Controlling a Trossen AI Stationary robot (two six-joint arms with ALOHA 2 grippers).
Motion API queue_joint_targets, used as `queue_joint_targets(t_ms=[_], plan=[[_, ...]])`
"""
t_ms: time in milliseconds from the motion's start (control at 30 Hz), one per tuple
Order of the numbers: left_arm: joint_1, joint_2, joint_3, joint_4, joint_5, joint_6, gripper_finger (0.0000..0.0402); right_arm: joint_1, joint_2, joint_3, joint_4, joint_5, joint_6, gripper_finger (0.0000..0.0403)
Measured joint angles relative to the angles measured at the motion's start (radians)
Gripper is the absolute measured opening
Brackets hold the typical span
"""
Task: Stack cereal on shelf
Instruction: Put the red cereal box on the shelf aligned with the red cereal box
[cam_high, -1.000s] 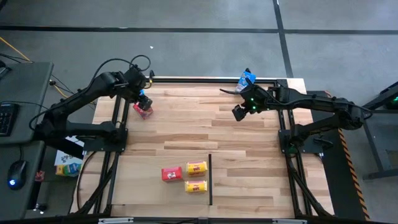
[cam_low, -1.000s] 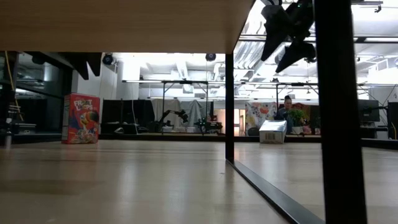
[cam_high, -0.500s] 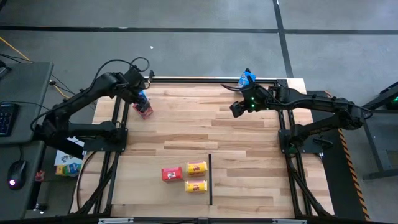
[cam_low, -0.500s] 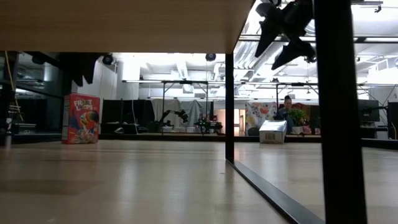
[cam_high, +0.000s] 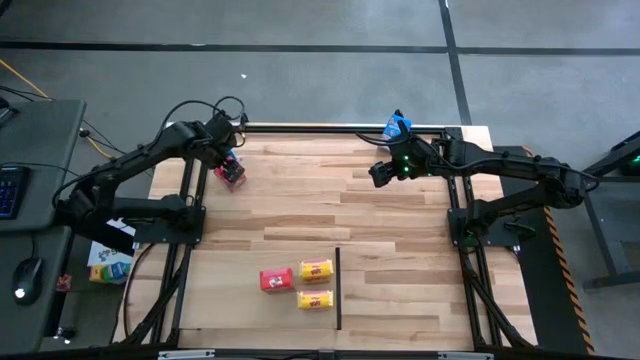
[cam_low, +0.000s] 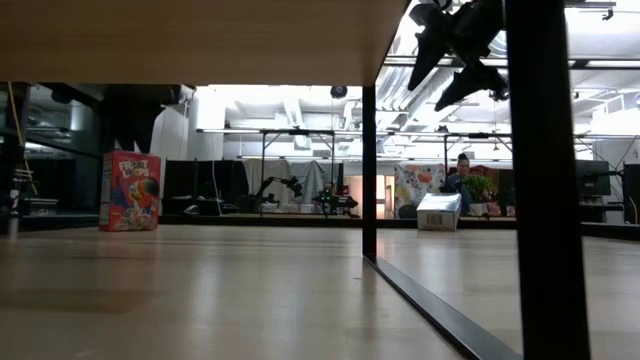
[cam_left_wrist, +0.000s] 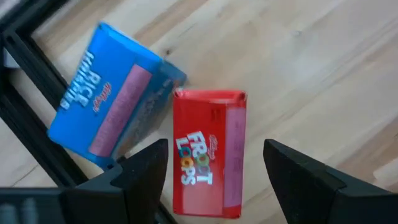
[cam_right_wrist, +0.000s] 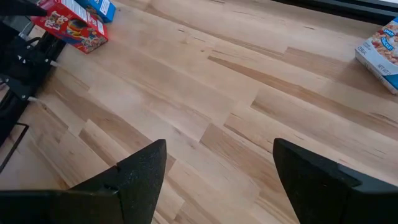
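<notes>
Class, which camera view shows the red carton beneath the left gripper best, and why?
The left wrist view: the red carton fills the picture between the open left gripper fingers, print readable. The high view shows it small; the low view shows its front upright; the right wrist view shows it far off.

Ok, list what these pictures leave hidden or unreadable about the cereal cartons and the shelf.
- Blue Rice Krispies carton: left wrist view shows it, but in the high view the left gripper covers it.
- Red Froot Loops carton: partly hidden in the high view by that gripper.
- Cartons at the divider: prints too small to read.
- Shelf board: low view shows only its underside.
</notes>
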Motion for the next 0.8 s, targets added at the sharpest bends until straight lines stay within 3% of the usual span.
queue_joint_targets(t_ms=[467, 800], plan=[[-0.014, 0.133, 0.000, -0.010, 0.030, 0.025, 0.0255, 0.000, 0.000, 0.000, 0.000, 0.034, -0.002, 0.0287], [-0.014, 0.157, 0.000, -0.011, -0.008, 0.015, 0.0255, 0.000, 0.000, 0.000, 0.000, 0.076, -0.002, 0.0287]])
